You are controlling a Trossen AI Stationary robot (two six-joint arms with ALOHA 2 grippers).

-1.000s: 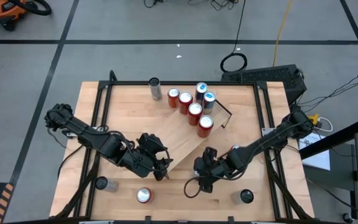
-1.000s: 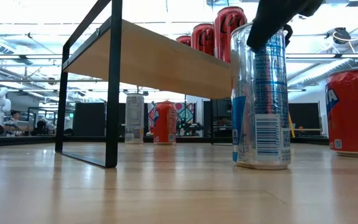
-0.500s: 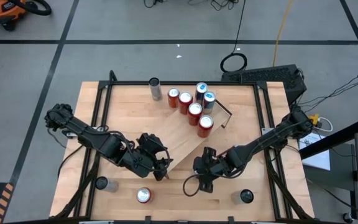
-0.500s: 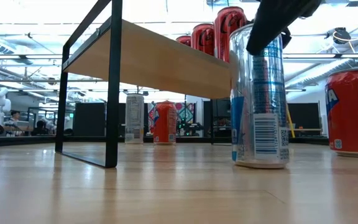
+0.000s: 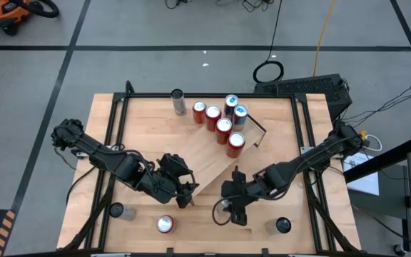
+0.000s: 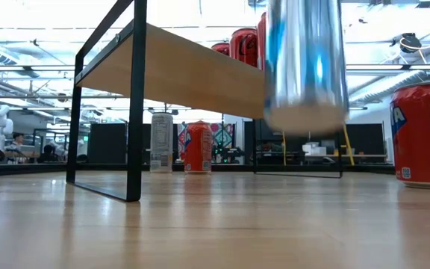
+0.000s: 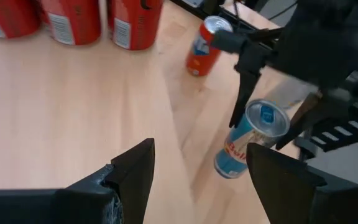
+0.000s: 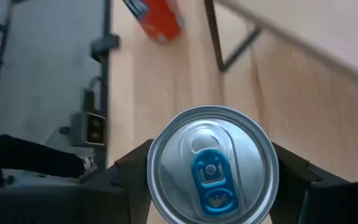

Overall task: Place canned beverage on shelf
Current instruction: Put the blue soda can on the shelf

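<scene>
The silver-and-blue can (image 6: 306,63), a smooth metal cylinder with a blue pull tab, hangs clear above the bench (image 6: 215,224) beside the shelf's near end, its base blurred in the low view. The right claw (image 8: 211,171) clasps it at the top, one dark finger on each side. The shelf (image 5: 212,153), a flat light-wood board on thin black brackets, carries several red and blue cans. The left claw (image 7: 194,168) hovers unclenched and empty over the shelf's near end.

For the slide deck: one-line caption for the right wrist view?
Right gripper clamps a silver-and-blue slim can from both sides, lifted above the wooden tabletop.
</scene>
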